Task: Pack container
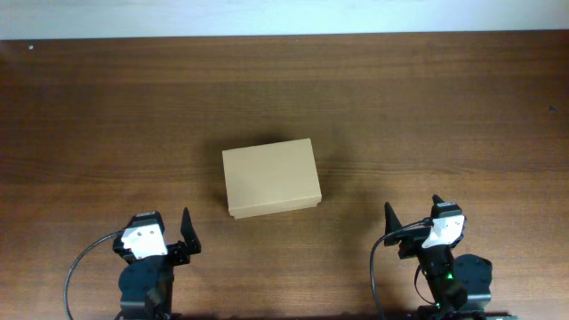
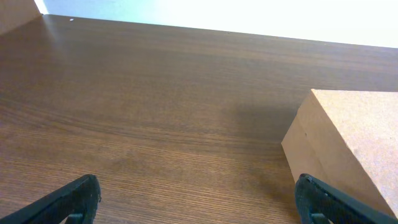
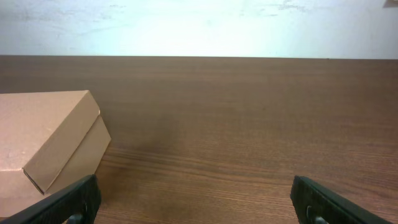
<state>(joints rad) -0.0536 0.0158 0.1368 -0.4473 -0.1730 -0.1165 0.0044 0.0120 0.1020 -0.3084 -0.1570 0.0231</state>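
Observation:
The container (image 1: 270, 178) is a plain tan cardboard box with its lid down, lying flat at the middle of the brown wooden table (image 1: 427, 107). My left gripper (image 1: 162, 222) sits near the front edge, below and left of the box, open with nothing between its fingers. In the left wrist view the container (image 2: 351, 134) lies ahead on the right, just beyond the right fingertip of the left gripper (image 2: 199, 202). My right gripper (image 1: 413, 213) rests below and right of the box, also open and empty. In the right wrist view the container (image 3: 43, 134) lies at the left, ahead of the right gripper (image 3: 196, 202).
The table's far edge (image 1: 284, 36) meets a white wall along the top. Black cables (image 1: 84, 267) loop beside each arm base at the front edge.

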